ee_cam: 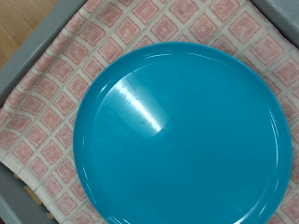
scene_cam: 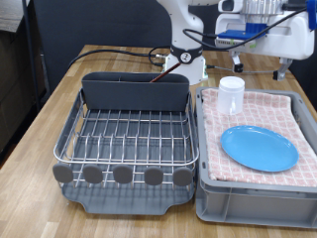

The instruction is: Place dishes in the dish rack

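Note:
A round light-blue plate [scene_cam: 259, 148] lies flat on the pink checked towel in the grey crate [scene_cam: 203, 183] at the exterior view's right. It fills the wrist view [ee_cam: 182, 135]. A small white mug [scene_cam: 230, 95] stands upright on the towel behind the plate. The silver wire dish rack [scene_cam: 124, 139] on its dark grey tray stands at the left, and no dishes show on its grid. My gripper [scene_cam: 261, 14] hangs high above the crate at the exterior view's top edge. Its fingers show in the exterior view but not in the wrist view. The wooden spoon does not show clearly.
The rack's tall grey caddy [scene_cam: 134, 91] stands along its far side and round grey tabs [scene_cam: 123, 176] line its near edge. The pink checked towel [ee_cam: 56, 84] covers the crate floor. The robot base and cables [scene_cam: 183, 55] sit behind on the wooden table.

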Controlling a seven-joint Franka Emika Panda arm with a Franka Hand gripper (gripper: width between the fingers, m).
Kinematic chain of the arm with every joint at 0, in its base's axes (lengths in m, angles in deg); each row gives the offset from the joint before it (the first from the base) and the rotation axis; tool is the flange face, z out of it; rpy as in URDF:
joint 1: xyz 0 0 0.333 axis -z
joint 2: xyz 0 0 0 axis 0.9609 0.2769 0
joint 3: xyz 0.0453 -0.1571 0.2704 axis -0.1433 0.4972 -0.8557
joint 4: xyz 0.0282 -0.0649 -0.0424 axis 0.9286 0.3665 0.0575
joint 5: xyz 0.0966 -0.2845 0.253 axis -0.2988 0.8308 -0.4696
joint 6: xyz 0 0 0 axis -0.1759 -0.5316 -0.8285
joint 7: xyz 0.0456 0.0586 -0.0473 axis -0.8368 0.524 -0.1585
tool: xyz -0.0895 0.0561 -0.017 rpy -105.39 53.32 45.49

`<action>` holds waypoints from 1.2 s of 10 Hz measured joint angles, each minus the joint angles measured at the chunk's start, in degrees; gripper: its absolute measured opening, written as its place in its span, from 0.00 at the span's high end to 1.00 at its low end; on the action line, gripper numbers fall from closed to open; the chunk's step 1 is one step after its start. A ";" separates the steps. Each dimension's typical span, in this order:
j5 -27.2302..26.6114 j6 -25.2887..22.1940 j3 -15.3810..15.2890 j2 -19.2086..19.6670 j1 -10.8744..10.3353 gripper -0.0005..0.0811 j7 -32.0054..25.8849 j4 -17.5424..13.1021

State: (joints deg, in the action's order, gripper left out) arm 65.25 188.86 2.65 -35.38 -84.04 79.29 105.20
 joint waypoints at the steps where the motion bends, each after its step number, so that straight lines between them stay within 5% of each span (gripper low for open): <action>1: -3.22 3.03 0.11 0.34 0.00 0.01 -4.16 2.10; 6: -17.27 9.10 0.20 -1.55 -0.29 0.01 -22.87 11.36; 12: -22.68 12.56 -0.60 1.44 -0.55 0.01 -27.95 11.24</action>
State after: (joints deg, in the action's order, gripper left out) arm 42.56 201.41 2.05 -33.94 -84.59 51.35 116.45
